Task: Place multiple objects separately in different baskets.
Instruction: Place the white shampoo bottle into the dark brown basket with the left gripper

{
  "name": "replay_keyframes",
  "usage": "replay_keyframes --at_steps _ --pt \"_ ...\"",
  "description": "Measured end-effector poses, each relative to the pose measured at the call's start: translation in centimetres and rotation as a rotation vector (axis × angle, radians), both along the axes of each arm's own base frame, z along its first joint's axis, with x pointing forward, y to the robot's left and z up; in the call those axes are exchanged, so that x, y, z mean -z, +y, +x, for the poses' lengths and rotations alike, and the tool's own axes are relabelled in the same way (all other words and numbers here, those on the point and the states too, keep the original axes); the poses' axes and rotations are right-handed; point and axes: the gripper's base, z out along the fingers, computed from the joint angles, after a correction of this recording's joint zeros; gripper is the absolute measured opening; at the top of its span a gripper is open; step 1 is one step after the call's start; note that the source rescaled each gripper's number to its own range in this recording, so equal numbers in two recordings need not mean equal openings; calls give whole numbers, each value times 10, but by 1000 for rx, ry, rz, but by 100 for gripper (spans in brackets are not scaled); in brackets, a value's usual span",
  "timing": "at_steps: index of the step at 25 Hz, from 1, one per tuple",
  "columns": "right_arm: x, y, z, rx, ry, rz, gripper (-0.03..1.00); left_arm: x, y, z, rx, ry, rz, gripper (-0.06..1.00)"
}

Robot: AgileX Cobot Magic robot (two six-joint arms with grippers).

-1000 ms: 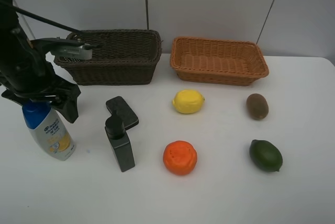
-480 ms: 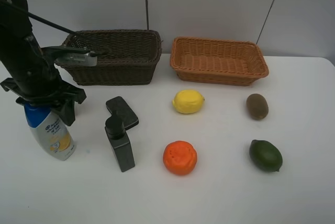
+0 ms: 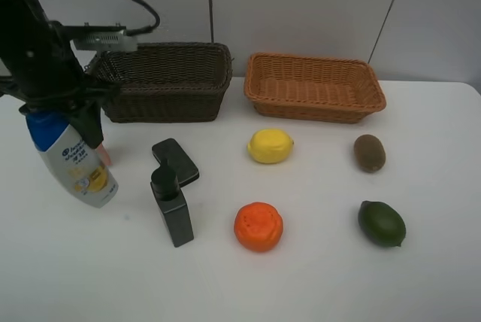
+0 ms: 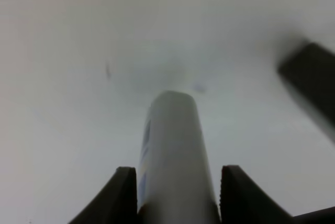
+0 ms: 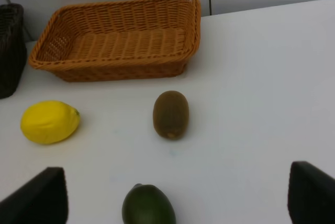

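My left gripper [image 3: 57,122] is shut on the blue-capped neck of the white bottle [image 3: 83,168], which hangs tilted just above the table at the far left. In the left wrist view the bottle [image 4: 172,156] sits between the fingers [image 4: 123,192]. A bit of the slim pink tube [image 3: 104,156] shows behind the bottle. The black pump bottle [image 3: 173,208] stands by the flat black case [image 3: 177,159]. Lemon [image 3: 270,145], orange [image 3: 258,226], kiwi [image 3: 370,152] and dark green fruit [image 3: 382,223] lie on the right half. My right gripper [image 5: 178,174] is open above the table, near the green fruit [image 5: 149,207].
The dark brown basket [image 3: 165,100] stands at the back left and the orange-tan basket [image 3: 314,110] at the back right, side by side against the wall. My left arm rises in front of the dark basket's left end. The right arm is outside the high view.
My left gripper closed on the bottle's cap end, then lifted it up and slightly back, tilting the bottle. The pink tube came into view behind it. The right gripper stayed open.
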Motion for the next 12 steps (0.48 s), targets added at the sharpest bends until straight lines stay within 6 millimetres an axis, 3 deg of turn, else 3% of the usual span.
replay_keyframes --at_steps 4,7,10,12 --pt "0 0 0 0 0 0 100 -49 -6 28 -11 -162 -57 7" --pt "0 0 0 0 0 0 100 -72 -2 67 -52 -287 -86 7" --pt "0 0 0 0 0 0 100 -72 12 112 -112 -345 -90 7" --pt "0 0 0 0 0 0 100 -59 25 145 -157 -362 -85 7"
